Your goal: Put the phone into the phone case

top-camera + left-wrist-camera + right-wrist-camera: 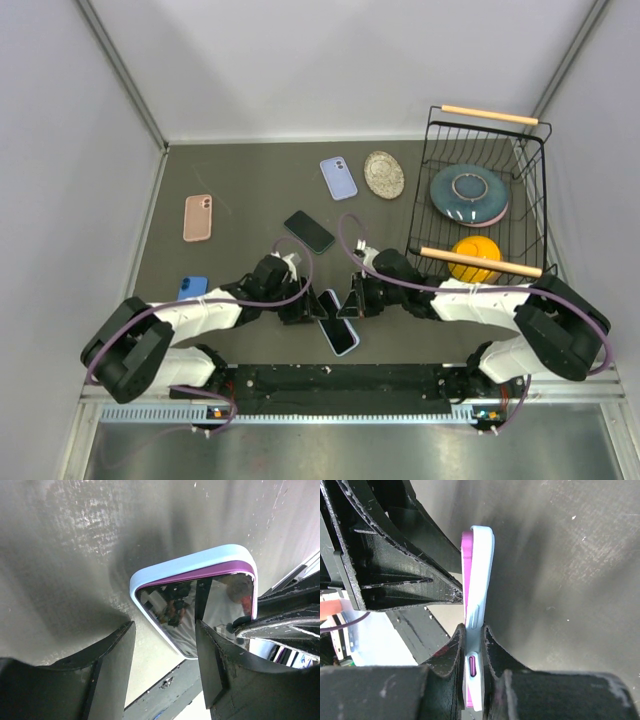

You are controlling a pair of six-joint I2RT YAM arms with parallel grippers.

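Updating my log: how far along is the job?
Done: the purple-edged phone lies inside the light-blue plastic case. In hand: the right gripper pinches the pair edgewise; the left gripper is open at a corner. Left: a purple rim shows, so probably pressing it flush.

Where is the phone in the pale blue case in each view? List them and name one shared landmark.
Top: phone low centre, near the table's front edge.
Left wrist: centre right, screen facing the camera.
Right wrist: centre, edge-on, pinched by the right gripper.
Shared landmark: the dark table under it.

Phone (210,605) apparently in case (185,565), between left fingers (112,670) and right fingers (447,652).
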